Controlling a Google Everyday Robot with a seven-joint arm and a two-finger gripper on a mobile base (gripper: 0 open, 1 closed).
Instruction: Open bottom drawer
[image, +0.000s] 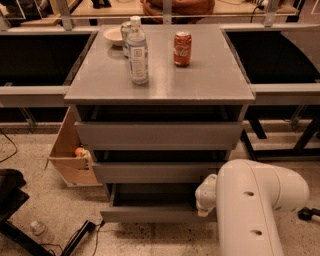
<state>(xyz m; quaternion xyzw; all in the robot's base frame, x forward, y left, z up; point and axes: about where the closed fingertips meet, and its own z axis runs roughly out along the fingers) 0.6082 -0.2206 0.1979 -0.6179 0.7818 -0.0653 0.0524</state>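
Observation:
The bottom drawer (150, 214) is the lowest and narrowest of three grey handleless fronts on the cabinet. It stands pulled out toward me, and its grey tray (150, 196) shows behind the front panel. My gripper (204, 200) is at the right end of that drawer front, at the tip of my white arm (260, 200). The arm hides part of the gripper. The middle drawer (155, 172) and top drawer (155, 135) also stand slightly out.
On the cabinet top (160, 85) stand a water bottle (137, 50), a red soda can (182, 48) and a bowl (114, 35). A cardboard box (70, 155) leans at the cabinet's left. A small bottle (40, 231) and cables lie on the floor at the left.

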